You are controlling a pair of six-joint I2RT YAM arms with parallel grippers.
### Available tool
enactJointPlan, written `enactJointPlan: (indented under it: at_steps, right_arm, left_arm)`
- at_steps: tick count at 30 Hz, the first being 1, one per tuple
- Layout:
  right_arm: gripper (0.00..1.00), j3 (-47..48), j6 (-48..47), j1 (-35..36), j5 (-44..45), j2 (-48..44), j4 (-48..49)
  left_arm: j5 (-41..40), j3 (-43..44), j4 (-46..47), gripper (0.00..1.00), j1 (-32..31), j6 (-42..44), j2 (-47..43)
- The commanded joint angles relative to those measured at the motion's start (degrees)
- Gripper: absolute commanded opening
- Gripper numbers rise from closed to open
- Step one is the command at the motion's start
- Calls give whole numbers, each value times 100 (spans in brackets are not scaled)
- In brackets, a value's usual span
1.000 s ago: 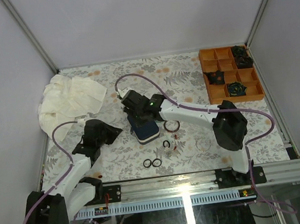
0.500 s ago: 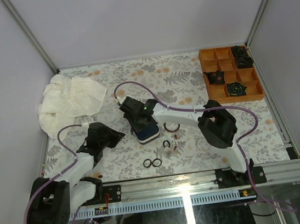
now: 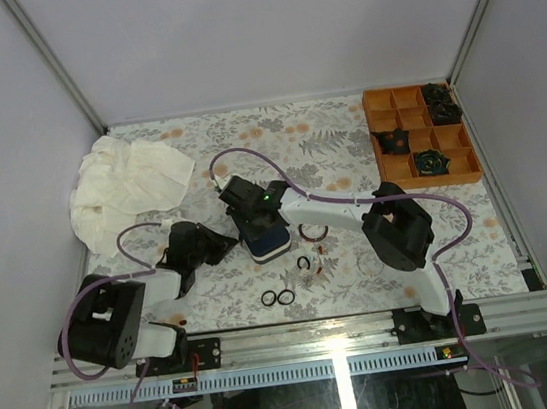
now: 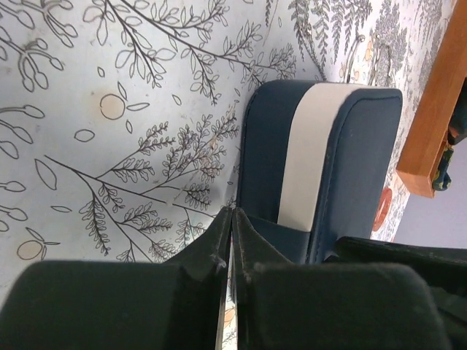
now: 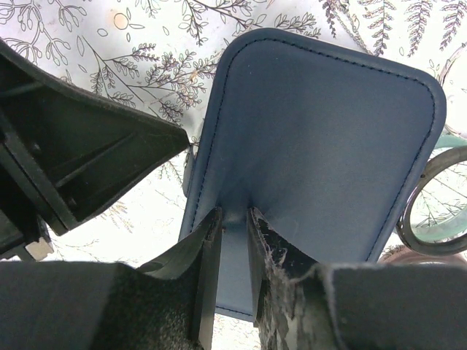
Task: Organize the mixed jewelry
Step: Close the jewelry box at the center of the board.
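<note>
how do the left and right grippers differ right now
The left gripper is shut on nothing; the right gripper is slightly open at the flat top of the navy case. The left gripper sits beside the case; the right gripper reaches over it. Both are black and close to the case.

Layout at the recorded moment. The case (image 3: 266,243) lay at the centre of the table (image 3: 336,141). A bangle (image 3: 313,230) lay just right of it. Small loose pieces (image 3: 312,266) lay nearer the arms' bases, and two rings (image 3: 277,298), side by side, nearer still. A cloth (image 3: 128,183) occupied the far left; the divided tray (image 3: 430,182), with rosettes (image 3: 430,160) in several compartments, the far-right corner.
</note>
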Motion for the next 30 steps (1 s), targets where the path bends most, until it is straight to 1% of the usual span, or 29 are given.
enactJointPlan:
  at_steps: [1,3,6,10,14,24,30]
  right_arm:
    - [26,-348,88,22,-380,361,-199]
    - [26,-369,76,19,-390,363,-177]
    - [26,-391,71,23,-434,371,-150]
    - [26,-423,81,23,-525,425,-104]
    - [26,-461,99,18,-584,439,-54]
    - [25,-628,156,21,-729,558,77]
    - [25,-697,156,19,-711,608,125]
  left_arm:
    - [188,-300,1012,0,-36,-1,-11]
    - [167,-466,1128,1,-38,-18,-206]
    - [264,-548,1255,2,-38,27,-248]
    - [583,-519,1702,2,-43,-19,71]
    - [649,-596,2058,2,-49,-110,270]
    - [670,-538,2405,1,-69,-167,667]
    - [564,-534,2108,0,-69,-65,411]
